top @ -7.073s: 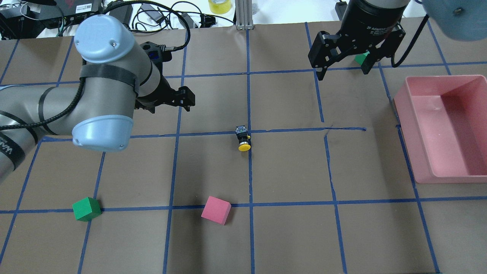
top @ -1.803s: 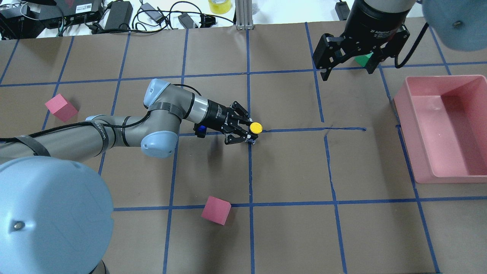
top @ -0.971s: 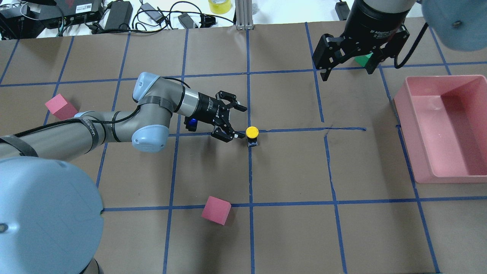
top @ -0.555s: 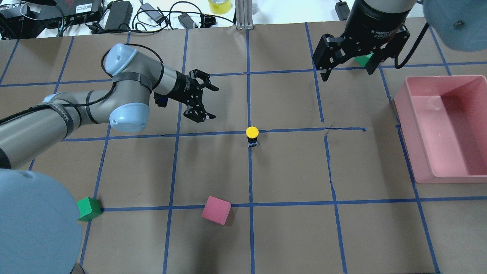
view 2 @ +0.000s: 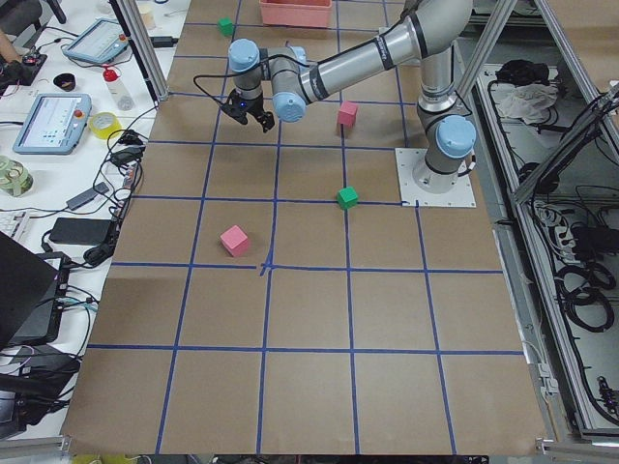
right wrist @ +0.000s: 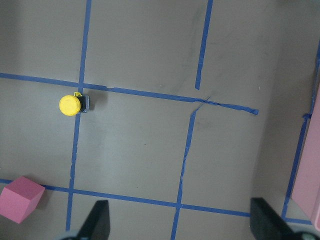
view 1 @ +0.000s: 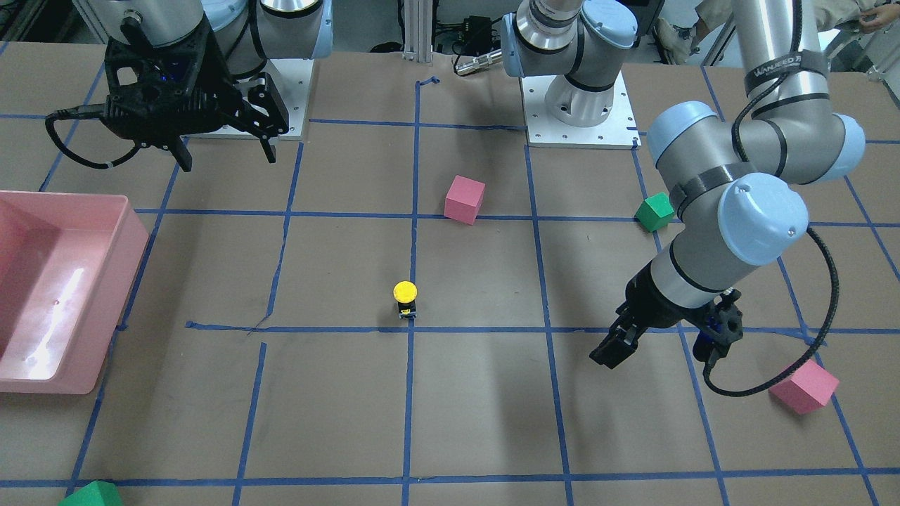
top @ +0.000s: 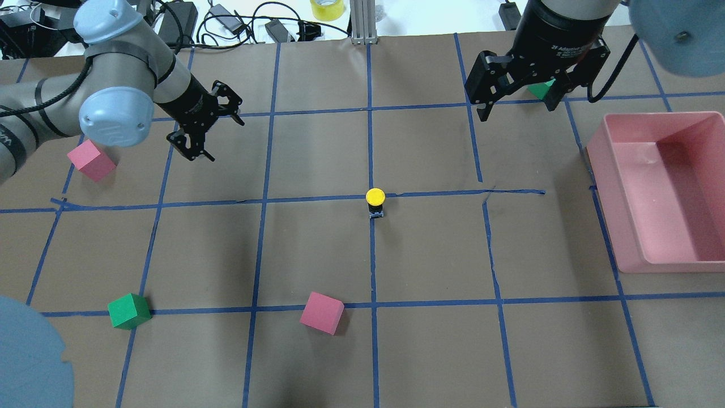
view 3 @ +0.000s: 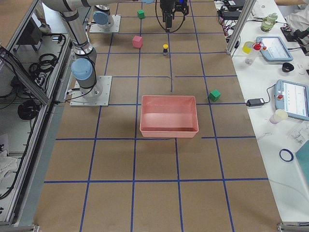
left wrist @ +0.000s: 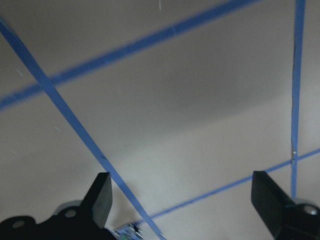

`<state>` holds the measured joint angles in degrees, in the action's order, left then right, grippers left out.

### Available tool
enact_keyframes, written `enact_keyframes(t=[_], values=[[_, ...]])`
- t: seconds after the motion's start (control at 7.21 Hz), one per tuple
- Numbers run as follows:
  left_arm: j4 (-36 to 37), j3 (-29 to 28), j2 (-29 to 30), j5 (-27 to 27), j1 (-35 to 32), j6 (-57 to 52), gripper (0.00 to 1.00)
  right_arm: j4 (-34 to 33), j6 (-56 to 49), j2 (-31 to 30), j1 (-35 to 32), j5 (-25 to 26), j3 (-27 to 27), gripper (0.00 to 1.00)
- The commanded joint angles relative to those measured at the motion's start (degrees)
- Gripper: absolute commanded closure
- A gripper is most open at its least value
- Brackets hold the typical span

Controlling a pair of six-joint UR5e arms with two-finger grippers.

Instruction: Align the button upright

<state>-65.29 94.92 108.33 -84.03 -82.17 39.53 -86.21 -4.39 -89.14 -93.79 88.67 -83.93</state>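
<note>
The desk [top: 430, 340] carries a brown cover with a grid of blue tape. A pink tray [top: 617, 221] sits at the end on the robot's right.

The right pincer [top: 518, 113] hangs high over the far part of the desk, near the tray. Its fingers are spread wide and hold nothing, which its own wrist view confirms. A green cube [top: 541, 89] shows partly behind it. The left pincer [top: 227, 141] is also spread apart and holds nothing. It is well apart from the middle of the desk and near a pink cube [top: 90, 160]. Its wrist view is blurred, so we think this arm is in motion.

A second pink cube [top: 322, 313] and another green cube [top: 129, 310] lie on the robot's side of the desk.

The button [top: 375, 201] stands free near the middle of the desk, at a crossing of two tape lines. Its yellow cap is on top and its base is on the paper, and nothing touches it.

We judge that the setting upright is done and that the step in hand is only the retreat of the left pincer. The next move should carry this arm to rest on a path that avoids the pink cube beside it and does not pass low over the button. A new grasp seems necessary only if the button leans, and we cannot see any lean here.
</note>
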Motion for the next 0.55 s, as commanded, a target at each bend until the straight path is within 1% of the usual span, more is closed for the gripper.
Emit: enact_keyframes(t=[0.0,0.28,0.42], values=[[-3.0,-1.0,-6.0,-4.0,-0.3,-25.1,0.0,0.0,0.0,0.0,-0.1,-0.1,0.0,0.0],[-4.9,-1.1,-11.6,-4.1,-0.4,-31.2,0.0,0.0,0.0,0.0,0.1,0.1,0.0,0.0],[-5.2,-0.9,-13.3,-4.1,-0.4,-34.2,0.0,0.0,0.0,0.1,0.0,0.0,0.0,0.0]])
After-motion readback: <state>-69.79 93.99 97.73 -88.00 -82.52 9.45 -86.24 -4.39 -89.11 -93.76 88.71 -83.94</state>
